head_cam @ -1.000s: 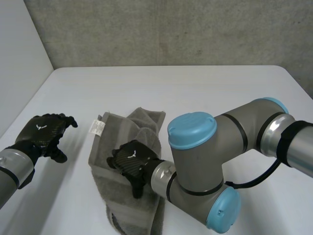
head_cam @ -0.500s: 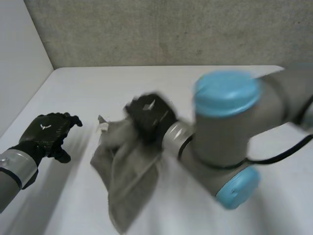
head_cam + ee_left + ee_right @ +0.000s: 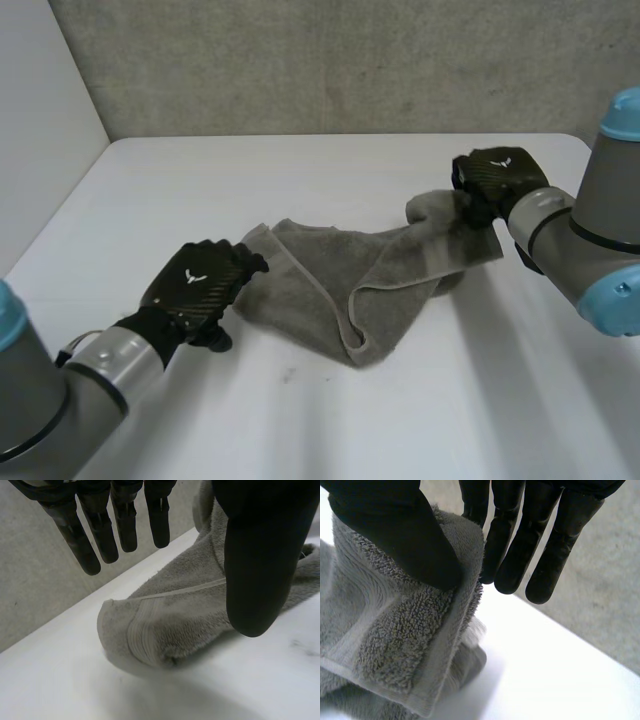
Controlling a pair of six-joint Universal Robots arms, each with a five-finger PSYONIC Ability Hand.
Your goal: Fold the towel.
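Towel [image 3: 345, 285] is laid rumpled at the middle of the surface [image 3: 300, 170]; its left corner is overhung by the left robot hand [image 3: 200, 290], fingers straight and apart, likely to pin it; its right corner is clamped and lifted by the right robot hand [image 3: 497, 180], seemingly for stretching.

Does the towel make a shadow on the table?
Yes. Head view: a soft grey shadow on the table under the towel where the right hand holds it up. Left wrist view: a faint shadow under the towel corner near the left hand.
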